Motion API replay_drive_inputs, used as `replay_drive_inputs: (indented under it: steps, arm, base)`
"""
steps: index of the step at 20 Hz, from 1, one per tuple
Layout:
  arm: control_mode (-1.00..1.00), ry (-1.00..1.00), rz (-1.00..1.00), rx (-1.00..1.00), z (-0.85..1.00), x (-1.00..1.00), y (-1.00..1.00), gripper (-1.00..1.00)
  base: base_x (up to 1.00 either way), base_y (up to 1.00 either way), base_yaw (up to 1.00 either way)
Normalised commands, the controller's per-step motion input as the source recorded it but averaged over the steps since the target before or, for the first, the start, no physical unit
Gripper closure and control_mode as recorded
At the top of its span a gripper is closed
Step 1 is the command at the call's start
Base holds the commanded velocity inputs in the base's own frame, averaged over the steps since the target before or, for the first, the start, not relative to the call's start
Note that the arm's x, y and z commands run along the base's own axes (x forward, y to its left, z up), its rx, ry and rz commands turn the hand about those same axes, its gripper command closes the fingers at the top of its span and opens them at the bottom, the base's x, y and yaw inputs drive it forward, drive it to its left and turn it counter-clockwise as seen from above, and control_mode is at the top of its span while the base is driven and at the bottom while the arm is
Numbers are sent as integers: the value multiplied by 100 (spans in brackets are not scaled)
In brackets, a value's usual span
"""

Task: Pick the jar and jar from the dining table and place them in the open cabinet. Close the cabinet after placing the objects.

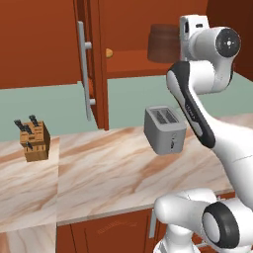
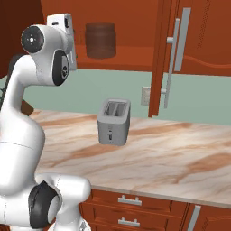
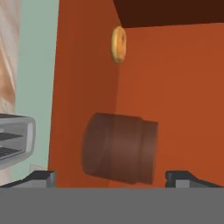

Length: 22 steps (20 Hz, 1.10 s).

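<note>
Inside open cabinet (image 1: 128,29), on shelf: dark smoky cylinder jar (image 1: 164,43), upright, just behind raised claw (image 3: 111,177). Claw wide, nothing between fingertips (image 3: 41,177); jar seen lying sideways in rolled hand view, close ahead, apart from tips. Small tan ring-shaped item (image 1: 108,52) on same shelf, left of jar, near cabinet door (image 1: 89,69), which stands open with silver bar handle. Below cabinet, on marble desk (image 1: 108,173): grey toaster (image 1: 164,129). Far left of toaster: wooden knife block (image 1: 34,141).
</note>
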Motion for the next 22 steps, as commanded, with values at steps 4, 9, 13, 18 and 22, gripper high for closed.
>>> replay_drive_inputs:
  steps: [4,9,13,18,22]
  arm:
    - [-100,-2,0,0,0,-73,0,-100]
    - [-100,0,0,0,0,-56,0,-100]
    - [-100,0,0,0,0,-48,0,-100]
    - [-100,0,0,0,0,-47,0,-100]
    - [100,0,0,-2,-3,-11,4,-100]
  base:
    - [0,0,0]
    - [0,0,0]
    - [0,0,0]
    - [0,0,0]
    - [0,0,0]
